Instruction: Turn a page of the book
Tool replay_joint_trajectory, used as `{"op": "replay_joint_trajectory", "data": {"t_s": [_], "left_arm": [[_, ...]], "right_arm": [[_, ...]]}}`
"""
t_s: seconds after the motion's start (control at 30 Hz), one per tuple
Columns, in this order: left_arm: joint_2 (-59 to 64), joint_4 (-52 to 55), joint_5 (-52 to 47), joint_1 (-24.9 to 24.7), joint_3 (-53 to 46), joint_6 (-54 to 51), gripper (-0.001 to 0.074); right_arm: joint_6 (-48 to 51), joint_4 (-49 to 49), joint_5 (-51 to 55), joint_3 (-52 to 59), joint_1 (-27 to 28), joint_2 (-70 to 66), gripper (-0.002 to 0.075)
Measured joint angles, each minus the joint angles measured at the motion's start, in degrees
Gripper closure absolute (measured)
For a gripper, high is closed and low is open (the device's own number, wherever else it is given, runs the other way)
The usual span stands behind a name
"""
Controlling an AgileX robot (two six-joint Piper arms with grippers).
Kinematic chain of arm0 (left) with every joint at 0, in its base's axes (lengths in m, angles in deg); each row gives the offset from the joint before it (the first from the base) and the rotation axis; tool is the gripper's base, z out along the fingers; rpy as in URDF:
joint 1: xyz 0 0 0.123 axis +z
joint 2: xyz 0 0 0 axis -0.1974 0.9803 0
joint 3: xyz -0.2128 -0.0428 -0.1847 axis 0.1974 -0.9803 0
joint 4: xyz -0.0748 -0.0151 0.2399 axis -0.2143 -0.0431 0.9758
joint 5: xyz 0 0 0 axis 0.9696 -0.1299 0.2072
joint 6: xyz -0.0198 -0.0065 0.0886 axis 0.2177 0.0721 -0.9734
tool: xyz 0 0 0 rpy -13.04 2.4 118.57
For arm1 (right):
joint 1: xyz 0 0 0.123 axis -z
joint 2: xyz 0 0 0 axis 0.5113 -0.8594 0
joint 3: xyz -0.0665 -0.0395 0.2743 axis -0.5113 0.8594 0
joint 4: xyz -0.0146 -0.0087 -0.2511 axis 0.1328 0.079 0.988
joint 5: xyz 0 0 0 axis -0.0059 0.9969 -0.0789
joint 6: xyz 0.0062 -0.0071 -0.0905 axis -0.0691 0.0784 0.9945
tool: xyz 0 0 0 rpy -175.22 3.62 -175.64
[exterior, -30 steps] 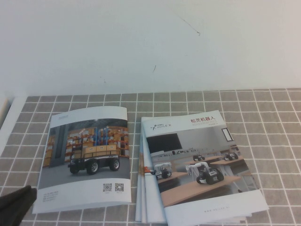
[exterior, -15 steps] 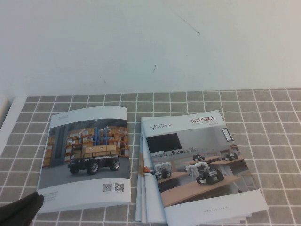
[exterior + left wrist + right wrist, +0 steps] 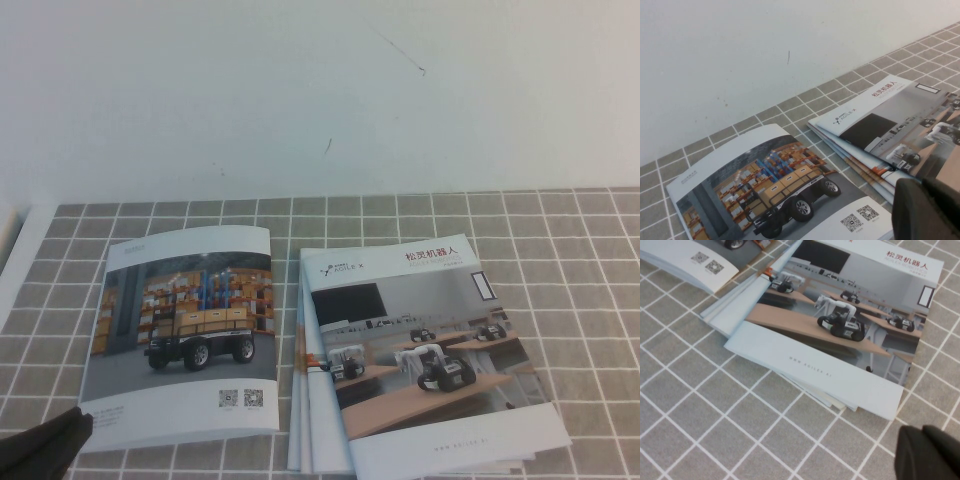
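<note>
The book (image 3: 185,330) lies flat on the tiled mat at the left. Its top page (image 3: 190,300) shows the warehouse photo of a wheeled robot, with QR codes below. The book also shows in the left wrist view (image 3: 775,190) and at a corner of the right wrist view (image 3: 705,260). My left gripper (image 3: 40,445) is high above the table, overlapping the book's near left corner in the high view, fingers together and empty; it also shows in the left wrist view (image 3: 927,210). My right gripper (image 3: 930,452) hovers over bare tiles near the stack's corner, shut and empty; it is outside the high view.
A fanned stack of brochures (image 3: 420,360) with a robots-on-desks cover lies right of the book, also in the left wrist view (image 3: 890,130) and the right wrist view (image 3: 840,325). A white wall (image 3: 320,90) stands behind the grey tiled mat (image 3: 560,250).
My left gripper shifted slightly right and lower towards the book's near left corner a second ago, then stayed still. The book and stack have not moved.
</note>
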State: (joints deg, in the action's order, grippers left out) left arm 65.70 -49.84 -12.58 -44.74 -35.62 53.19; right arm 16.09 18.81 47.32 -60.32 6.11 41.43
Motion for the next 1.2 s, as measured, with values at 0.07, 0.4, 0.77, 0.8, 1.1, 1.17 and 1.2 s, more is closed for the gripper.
{"op": "replay_joint_trajectory", "data": {"t_s": [0.07,0.4,0.77,0.8,1.1,1.17,1.2], "left_arm": [[0.00,0.00,0.00,0.00,0.00,0.00,0.0739],[-2.88,0.10,-1.42,1.34,0.00,0.11,0.0739],[-13.41,-25.21,-1.50,24.17,-5.20,-22.00,0.0739],[-13.93,-26.73,-0.88,25.69,-6.67,-23.62,0.0739],[-18.04,-27.82,-3.99,27.84,-15.03,-23.93,0.0739],[-18.04,-27.60,-6.43,27.84,-15.03,-22.46,0.0739],[-18.04,-27.45,-6.87,27.84,-15.03,-21.96,0.0739]], "right_arm": [[0.00,0.00,0.00,0.00,0.00,0.00,0.0727],[0.00,-0.11,0.00,0.00,0.00,0.00,0.0727],[0.00,-0.11,0.00,0.00,0.00,0.00,0.0727],[0.00,-0.11,0.00,0.00,0.00,0.00,0.0727],[0.00,-0.11,0.00,0.00,0.00,0.00,0.0727],[0.00,-0.11,0.00,0.00,0.00,0.00,0.0727],[0.00,-0.11,0.00,0.00,0.00,0.00,0.0727]]}}
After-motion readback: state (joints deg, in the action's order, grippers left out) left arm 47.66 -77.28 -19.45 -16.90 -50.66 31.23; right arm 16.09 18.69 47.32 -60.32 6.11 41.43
